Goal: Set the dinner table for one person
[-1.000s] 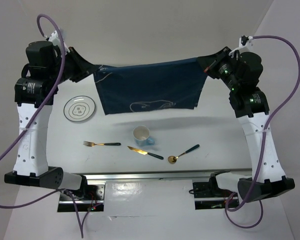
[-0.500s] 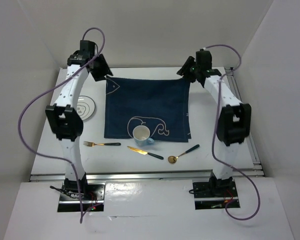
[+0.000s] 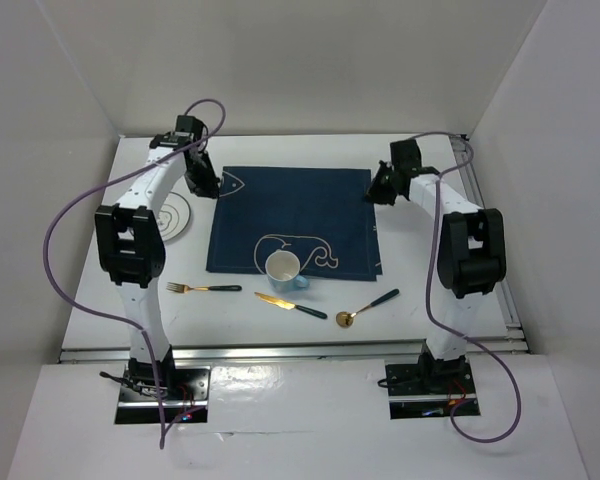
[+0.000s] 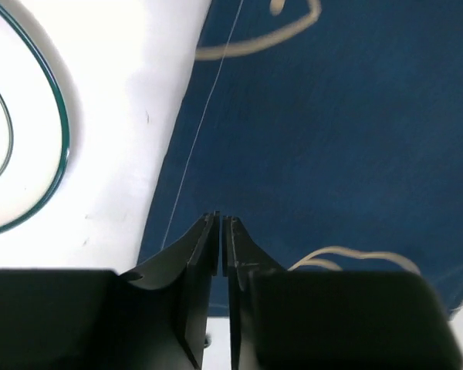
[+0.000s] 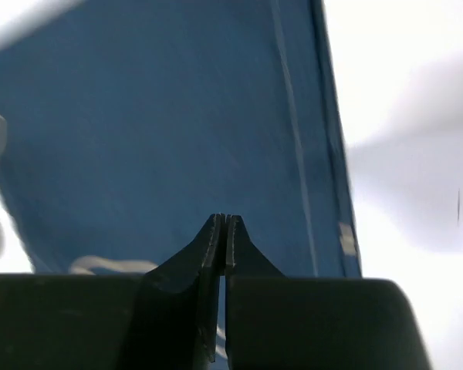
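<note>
We see placemat (image 3: 295, 215) flat on tabletop (image 3: 230, 320); plate (image 3: 170, 215), fork (image 3: 202, 288), knife (image 3: 290, 304), spoon (image 3: 367, 306), cup (image 3: 284, 268) unarranged. Left tool (image 4: 220, 220) nearly closed, right tool (image 5: 221, 218) closed, nothing visibly gripped.

Dinner table (image 3: 210, 325) was a flat white rectangle, level, with a metal rail (image 3: 300, 350) along its near edge.

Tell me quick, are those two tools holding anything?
Left tool: closed, nothing seen between its fingers.
Right tool: closed, nothing seen between its fingers.
</note>
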Controlling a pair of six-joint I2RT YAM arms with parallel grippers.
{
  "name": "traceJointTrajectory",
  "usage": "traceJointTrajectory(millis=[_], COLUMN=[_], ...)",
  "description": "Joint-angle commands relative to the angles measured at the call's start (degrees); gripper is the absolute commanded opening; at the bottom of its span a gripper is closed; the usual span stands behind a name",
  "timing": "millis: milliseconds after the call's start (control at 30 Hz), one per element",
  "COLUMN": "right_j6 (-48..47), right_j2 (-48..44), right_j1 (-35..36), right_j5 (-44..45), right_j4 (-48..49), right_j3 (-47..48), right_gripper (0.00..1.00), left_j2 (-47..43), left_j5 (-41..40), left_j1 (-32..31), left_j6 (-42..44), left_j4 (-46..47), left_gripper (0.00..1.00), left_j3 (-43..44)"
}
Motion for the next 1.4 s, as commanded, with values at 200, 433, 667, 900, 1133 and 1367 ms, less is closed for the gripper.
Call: traceJointTrajectory(millis=[200, 433, 667, 900, 1133, 1367], right_j6=[-1.4, -1.4, -1.4, -1.4, -2.5, -6.4], right_j2=[-8.4, -6.6, -1.7, -1.0, -7.4, -19.1], right_j1=[3.1, 3.1, 3.1, 3.1, 3.6, 8.6], right_j5=[-1.7, -0.2, 4.3, 5.6, 2.4, -4.4], right_j4=[1.3, 0.6, -1.9, -1.4, -5.4, -6.4], right_j3=[-17.5, -18.9, -16.0, -14.7, -8.7, -5.2], right_gripper=[0.0, 0.0, 0.0, 0.0, 0.03, 0.53], left_j2=[-5.3, -4.7, -4.2, -5.6, -9.4, -14.9], left_j5=[-2.3, 0.6, -1.4, -3.0, -6.2, -8.0], left_j1=[-1.9, -2.4, -2.4, -3.5, -4.0, -4.0], left_j6=[3.5, -0.1, -1.2, -1.9, -1.9, -2.4], left_j4=[3.9, 6.9, 6.9, 5.7, 2.9, -1.6], left_gripper=[0.23, 0.17, 0.17, 0.16, 0.22, 0.34], left_j3=[-20.4, -27.7, -29.4, -30.1, -27.6, -21.4])
